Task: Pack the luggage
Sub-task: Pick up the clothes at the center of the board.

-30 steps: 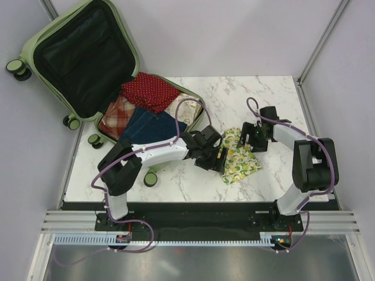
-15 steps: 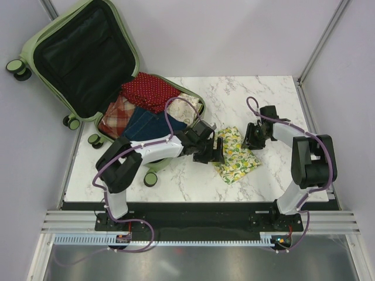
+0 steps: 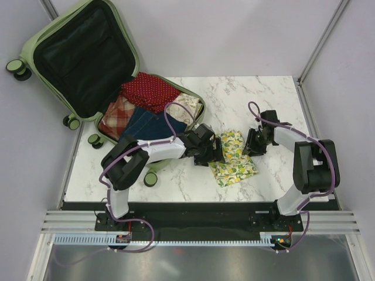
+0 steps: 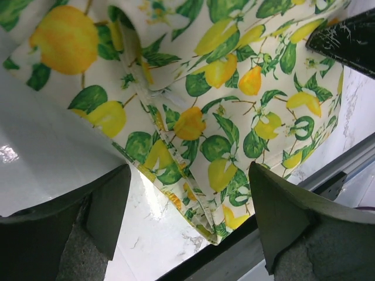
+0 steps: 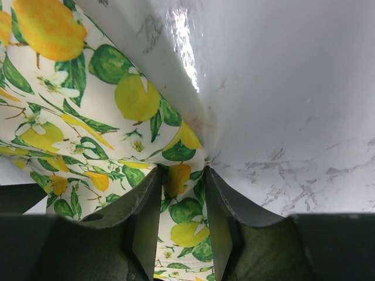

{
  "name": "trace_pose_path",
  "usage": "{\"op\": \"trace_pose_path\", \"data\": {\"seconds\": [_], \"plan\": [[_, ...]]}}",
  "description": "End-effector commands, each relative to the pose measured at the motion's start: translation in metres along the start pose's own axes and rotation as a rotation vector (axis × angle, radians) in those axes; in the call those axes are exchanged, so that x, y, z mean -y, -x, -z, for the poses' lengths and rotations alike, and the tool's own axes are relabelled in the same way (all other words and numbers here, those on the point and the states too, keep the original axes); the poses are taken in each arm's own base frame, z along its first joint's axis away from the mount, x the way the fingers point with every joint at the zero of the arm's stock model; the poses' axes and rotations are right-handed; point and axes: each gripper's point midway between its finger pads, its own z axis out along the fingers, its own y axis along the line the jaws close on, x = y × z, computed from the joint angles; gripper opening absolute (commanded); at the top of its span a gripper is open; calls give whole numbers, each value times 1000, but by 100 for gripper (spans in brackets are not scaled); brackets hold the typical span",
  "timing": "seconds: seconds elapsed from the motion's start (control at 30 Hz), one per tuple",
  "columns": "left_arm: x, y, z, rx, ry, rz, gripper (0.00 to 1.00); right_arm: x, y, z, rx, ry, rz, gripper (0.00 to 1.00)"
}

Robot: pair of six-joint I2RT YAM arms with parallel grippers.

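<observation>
Glossy marble tabletop (image 3: 263,93); right tool (image 5: 182,186) tight on crumpled lemon-print cloth (image 3: 234,163), left tool (image 4: 187,175) agape.

I'm looking down on a white, marble-patterned table (image 3: 275,99), glossy enough to throw back the lights. Lying directly on it, about mid-table, is a lemon-print cloth (image 3: 234,161), mostly flat and set at a slant, with folds along one side. The open luggage (image 3: 134,58) sits over the far-left corner. Its lower half rests on the top and its lid leans back beyond the table's edge. The cloth lies near it.
</observation>
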Motion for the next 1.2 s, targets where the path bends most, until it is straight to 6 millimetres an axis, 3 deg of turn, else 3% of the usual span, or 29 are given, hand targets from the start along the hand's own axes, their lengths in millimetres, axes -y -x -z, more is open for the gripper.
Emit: {"op": "trace_pose_path", "data": {"seconds": [0.0,0.3,0.53,0.73,0.77,0.83,0.87,0.93,1.03,1.07,1.1,1.17], "plan": [[-13,1,4,43,62,92,89,7,-22,3,-56,-37,-19,42],[-30,-9,-22,9,115,158,91,2,-47,4,-84,-29,-41,42],[-32,-13,-32,-1,134,143,86,-6,-51,5,-79,-7,-33,42],[-33,-15,-37,-4,142,111,52,-7,-54,3,-89,0,-35,42],[-33,-14,-37,2,145,104,41,-8,-55,2,-90,0,-31,42],[-34,-14,-38,3,152,90,30,-7,-57,2,-94,3,-33,42],[-35,-11,-39,11,157,71,18,-7,-58,1,-96,4,-35,42],[-33,-10,-39,17,164,45,4,-8,-58,2,-95,8,-33,43],[-21,1,-33,55,150,-14,2,-8,-56,5,-88,2,-27,53],[-9,8,-25,75,121,-42,2,-8,-53,6,-81,0,-22,60],[-4,16,-20,109,122,-58,2,-8,-50,8,-73,-5,-17,75],[15,30,-4,165,98,-121,2,-5,-43,12,-55,-38,-3,85]]}}
